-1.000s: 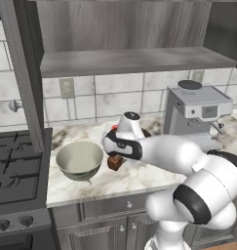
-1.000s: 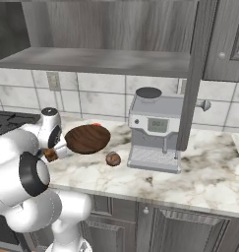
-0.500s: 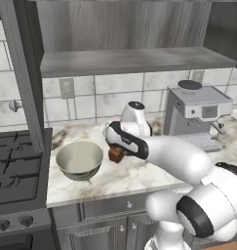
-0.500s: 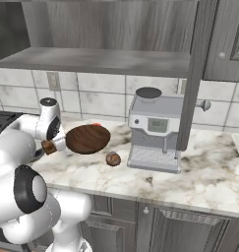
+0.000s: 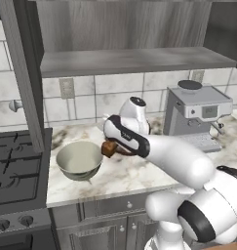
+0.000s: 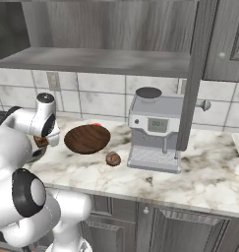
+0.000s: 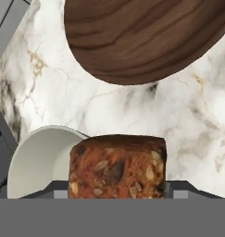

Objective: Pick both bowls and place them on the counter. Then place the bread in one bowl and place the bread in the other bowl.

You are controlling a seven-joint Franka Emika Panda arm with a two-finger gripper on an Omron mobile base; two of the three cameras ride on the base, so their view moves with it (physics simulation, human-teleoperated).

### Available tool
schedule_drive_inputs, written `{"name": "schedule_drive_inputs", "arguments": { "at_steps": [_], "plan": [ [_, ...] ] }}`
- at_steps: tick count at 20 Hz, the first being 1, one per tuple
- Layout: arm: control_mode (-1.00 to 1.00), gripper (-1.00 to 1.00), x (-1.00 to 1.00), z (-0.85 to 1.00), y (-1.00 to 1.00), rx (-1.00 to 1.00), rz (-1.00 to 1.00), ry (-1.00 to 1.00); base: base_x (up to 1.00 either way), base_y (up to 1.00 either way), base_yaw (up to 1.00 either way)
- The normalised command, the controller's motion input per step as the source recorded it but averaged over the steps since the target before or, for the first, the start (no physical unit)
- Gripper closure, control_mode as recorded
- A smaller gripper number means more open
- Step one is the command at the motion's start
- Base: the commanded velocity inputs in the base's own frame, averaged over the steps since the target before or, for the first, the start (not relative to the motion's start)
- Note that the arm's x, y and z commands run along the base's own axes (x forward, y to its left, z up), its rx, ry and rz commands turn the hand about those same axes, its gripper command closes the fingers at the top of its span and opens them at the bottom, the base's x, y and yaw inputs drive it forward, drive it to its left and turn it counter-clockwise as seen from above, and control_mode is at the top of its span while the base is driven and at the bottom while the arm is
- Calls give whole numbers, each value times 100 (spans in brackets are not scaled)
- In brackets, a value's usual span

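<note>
Carrying the bread (image 7: 117, 165) pinched in its tool (image 5: 109, 148), the arm has swung left from beside the wooden bowl (image 6: 87, 139) to the rim of the cream bowl (image 5: 79, 159) on the surface (image 5: 125, 177), so release looks close.

You have open bench (image 5: 129, 173) between the cream bowl (image 5: 79, 160) and the wooden bowl (image 6: 87, 139); the coffee machine (image 6: 157, 130) blocks the right.

The white arm (image 5: 173, 156) reaches left over the counter, its fingers (image 5: 106, 148) clamped on bread.
</note>
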Motion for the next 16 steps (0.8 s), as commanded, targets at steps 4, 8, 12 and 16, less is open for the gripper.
{"name": "schedule_drive_inputs", "arguments": {
  "at_steps": [4, 8, 12, 16],
  "plan": [
    [-100, 100, 1, 18, 38, 6, 0, -8, 0, 0, 0],
    [-100, 100, 3, 16, 39, 1, 0, -3, 0, 0, 0],
    [-100, 100, 8, 9, 41, 0, 0, 0, 0, 0, 0],
    [-100, 100, 11, 0, 45, 0, 0, 0, 0, 0, 0]
  ]
}}
